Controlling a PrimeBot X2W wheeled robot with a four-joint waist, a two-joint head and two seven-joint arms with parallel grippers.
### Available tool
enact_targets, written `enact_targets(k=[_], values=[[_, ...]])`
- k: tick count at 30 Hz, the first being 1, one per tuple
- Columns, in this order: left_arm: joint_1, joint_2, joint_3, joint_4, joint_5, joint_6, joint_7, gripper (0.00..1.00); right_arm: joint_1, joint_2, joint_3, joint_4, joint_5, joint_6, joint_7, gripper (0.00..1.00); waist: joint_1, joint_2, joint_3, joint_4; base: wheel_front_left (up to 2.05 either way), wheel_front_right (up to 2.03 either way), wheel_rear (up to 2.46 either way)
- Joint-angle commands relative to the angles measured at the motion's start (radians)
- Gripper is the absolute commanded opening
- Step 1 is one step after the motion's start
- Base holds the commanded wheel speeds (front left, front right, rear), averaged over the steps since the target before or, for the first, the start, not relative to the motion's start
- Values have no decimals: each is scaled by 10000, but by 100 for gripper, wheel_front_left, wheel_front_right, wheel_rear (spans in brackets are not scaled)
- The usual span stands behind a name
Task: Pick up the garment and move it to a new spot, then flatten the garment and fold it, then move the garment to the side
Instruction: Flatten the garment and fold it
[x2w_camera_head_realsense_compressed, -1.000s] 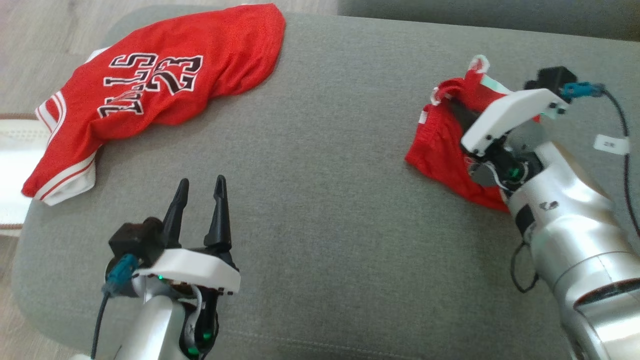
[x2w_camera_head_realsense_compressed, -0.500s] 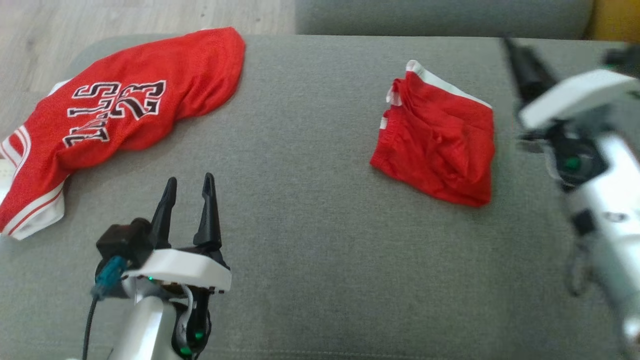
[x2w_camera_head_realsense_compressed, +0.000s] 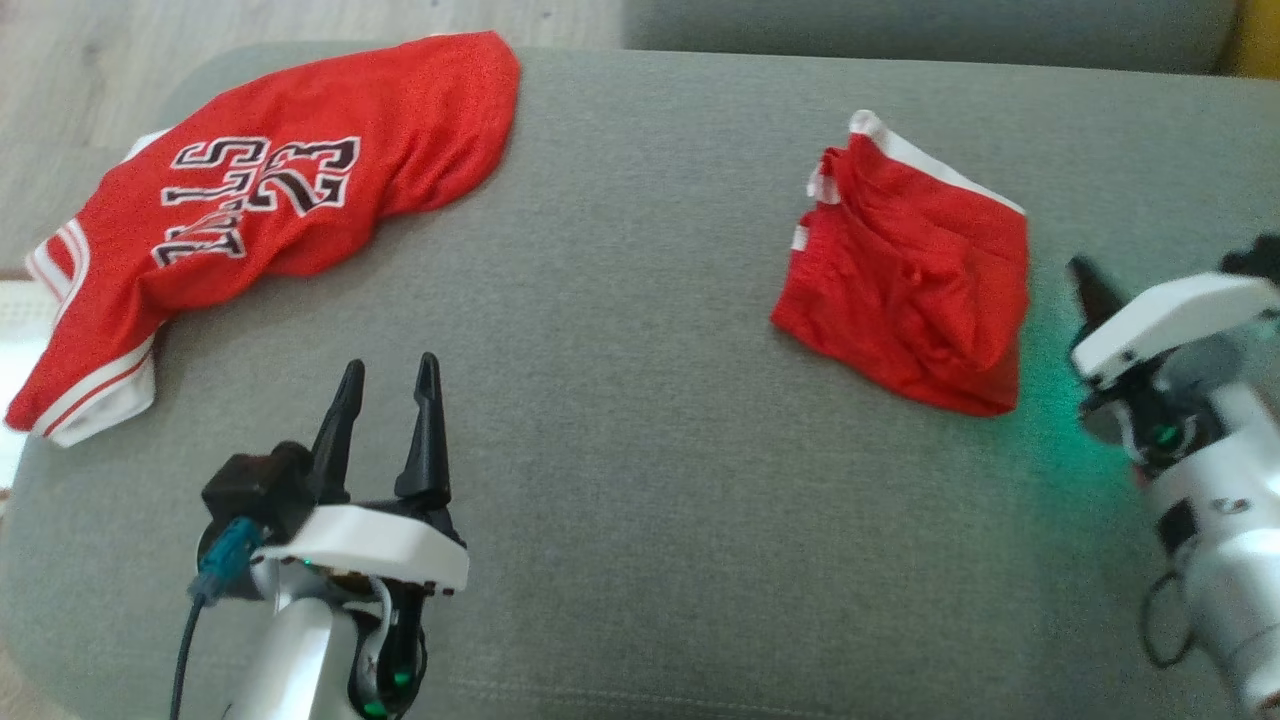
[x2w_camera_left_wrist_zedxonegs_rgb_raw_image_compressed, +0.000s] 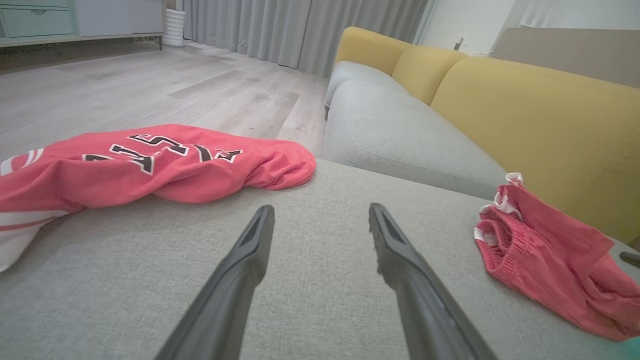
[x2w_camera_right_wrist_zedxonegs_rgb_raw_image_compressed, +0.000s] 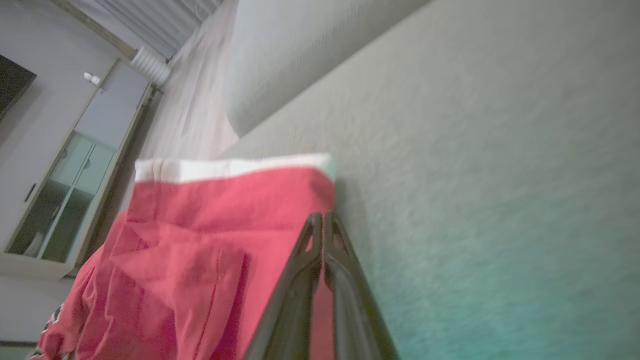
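Left tool (x2w_camera_head_realsense_compressed: 391, 362): jaws spread wide with nothing between them, hovering low over the near left part of the cushion; in its own wrist view (x2w_camera_left_wrist_zedxonegs_rgb_raw_image_compressed: 321, 207) the two dark fingers frame bare grey fabric.
Right tool (x2w_camera_head_realsense_compressed: 1082, 270): at the right edge of the head view, just beside the shorts' right edge and clear of them; in its own wrist view (x2w_camera_right_wrist_zedxonegs_rgb_raw_image_compressed: 320, 216) the fingertips meet, jaws pressed together, and I see no cloth pinched between them.
Seat cushion (x2w_camera_head_realsense_compressed: 640, 470): grey woven sofa seat that carries both garments; a green glow tints it beside the right tool.
Yellow backrest (x2w_camera_left_wrist_zedxonegs_rgb_raw_image_compressed: 525, 115): rises behind the grey seats in the left wrist view.
Jersey (x2w_camera_head_realsense_compressed: 280, 180): red with white-edged black lettering and "23", lying loosely spread on the far left of the cushion, its striped white hem hanging over the left edge; well apart from the shorts.
Red shorts (x2w_camera_head_realsense_compressed: 910, 280): folded into a compact, somewhat rumpled bundle on the right part of the cushion, white trim along the far edge; neither tool touches them.
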Motion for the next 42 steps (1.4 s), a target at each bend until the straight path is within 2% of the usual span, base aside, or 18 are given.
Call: enact_targets(k=[1,7,11,17,21,24,29,33,34,35,36,37,42], values=[[-442,11,294,-288,80,-11,-78,100,-458,297,26,-23,236,-7,336,0,0,0,71,190,0,0,0],[-420,1,360,-229,96,-21,-78,100,-472,965,287,347,515,-7,1300,0,0,0,106,529,0,0,0],[-446,-3,381,-162,106,-49,-78,100,-485,1364,475,411,540,-7,1365,0,0,0,108,659,0,0,0],[-418,-7,424,-162,136,-18,-78,100,-224,2015,1247,-1188,628,-7,790,0,0,0,75,640,0,0,0],[-388,-8,448,-147,134,-12,-78,100,291,2272,2211,-2378,844,-7,1076,0,0,0,0,434,0,0,0],[-380,-9,472,-145,142,-10,-78,100,607,2231,2850,-3155,910,-7,1200,0,0,0,-91,223,0,0,0],[-351,-10,601,-271,212,-33,-78,100,828,1575,3156,-4505,786,-7,233,0,0,0,-345,-263,0,0,0],[-337,12,743,-437,330,-50,-78,100,877,1022,3119,-5091,450,-7,-492,1,0,0,-516,-604,0,0,0],[-331,30,789,-491,378,-57,-78,100,883,827,3106,-5271,296,-7,-706,12,0,0,-576,-722,0,0,0],[-320,49,839,-546,419,-66,-78,100,902,631,3075,-5427,126,-7,-921,31,0,0,-637,-838,0,0,0],[-307,70,899,-605,455,-71,-78,100,926,447,3010,-5563,-50,-7,-1145,88,0,0,-686,-957,0,0,0],[-293,95,958,-649,491,-75,-78,100,954,265,2965,-5700,-248,-7,-1338,100,0,0,-735,-1069,0,0,0],[-219,217,1268,-762,623,-88,-78,100,1334,-429,2529,-6148,-1276,-7,-2232,100,0,0,-969,-1560,0,0,0]])
